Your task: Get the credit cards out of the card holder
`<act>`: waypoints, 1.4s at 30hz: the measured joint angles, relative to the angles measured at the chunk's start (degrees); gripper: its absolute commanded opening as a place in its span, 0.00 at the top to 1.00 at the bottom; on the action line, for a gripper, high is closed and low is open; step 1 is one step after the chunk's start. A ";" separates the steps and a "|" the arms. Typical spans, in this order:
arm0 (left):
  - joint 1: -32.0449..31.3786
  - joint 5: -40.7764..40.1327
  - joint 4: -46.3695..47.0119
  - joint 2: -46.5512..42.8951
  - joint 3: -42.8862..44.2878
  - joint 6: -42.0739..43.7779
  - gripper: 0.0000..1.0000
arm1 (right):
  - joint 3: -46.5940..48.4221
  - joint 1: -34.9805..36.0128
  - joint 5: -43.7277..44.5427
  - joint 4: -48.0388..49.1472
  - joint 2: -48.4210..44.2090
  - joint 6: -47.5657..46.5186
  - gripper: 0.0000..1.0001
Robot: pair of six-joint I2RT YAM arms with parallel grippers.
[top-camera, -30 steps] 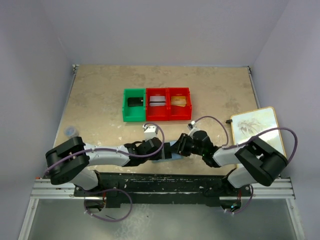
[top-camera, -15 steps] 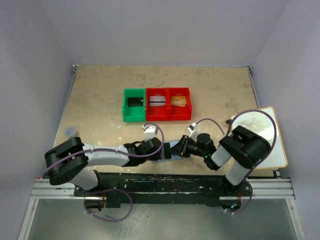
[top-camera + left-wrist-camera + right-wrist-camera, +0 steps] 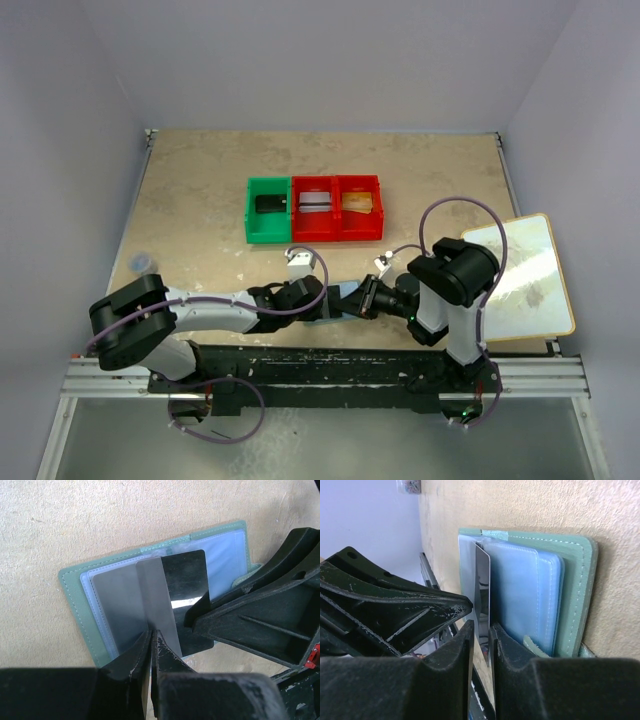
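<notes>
The card holder (image 3: 75, 597) lies open on the tan table, its teal-blue cover holding clear sleeves; in the top view (image 3: 346, 294) it sits near the front edge, mostly hidden by both grippers. My left gripper (image 3: 152, 634) is shut on a grey sleeve leaf of the holder. A black card (image 3: 185, 577) sticks partly out of a sleeve. My right gripper (image 3: 482, 630) is closing on this card's edge (image 3: 482, 580), beside the holder's blue pockets (image 3: 520, 595). The two grippers (image 3: 325, 303) (image 3: 366, 297) face each other, almost touching.
A green bin (image 3: 267, 228) with a dark card and a red double bin (image 3: 336, 232) with a pale and a gold card stand behind the holder. A framed picture board (image 3: 520, 275) lies at the right. A small grey object (image 3: 140, 263) lies at the left.
The right arm's elbow has swung inward and upright, uncovering the picture board. Both grippers have stayed at the card holder.
</notes>
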 measured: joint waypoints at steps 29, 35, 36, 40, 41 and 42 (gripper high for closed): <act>-0.04 -0.61 -0.98 -0.76 -0.24 -0.02 0.99 | -0.11 0.02 3.37 -20.44 -17.18 -5.29 0.97; -0.04 -0.68 -0.96 -0.76 -0.24 0.00 0.99 | 3.85 0.02 3.39 -24.96 -16.94 -7.30 0.86; -0.04 -0.68 -0.96 -0.76 -0.24 0.00 0.99 | 4.66 0.02 3.37 -25.83 -16.83 -7.67 0.83; -0.04 -0.70 -0.98 -0.74 -0.24 0.00 0.99 | 6.73 0.02 3.41 -28.48 -16.90 -9.14 0.80; -0.04 -0.70 -0.98 -0.74 -0.24 0.00 0.99 | 6.99 0.02 3.48 -29.38 -17.05 -9.51 0.79; -0.04 -0.72 -0.98 -0.74 -0.24 0.00 0.99 | 7.23 0.02 3.50 -30.51 -17.31 -9.84 0.80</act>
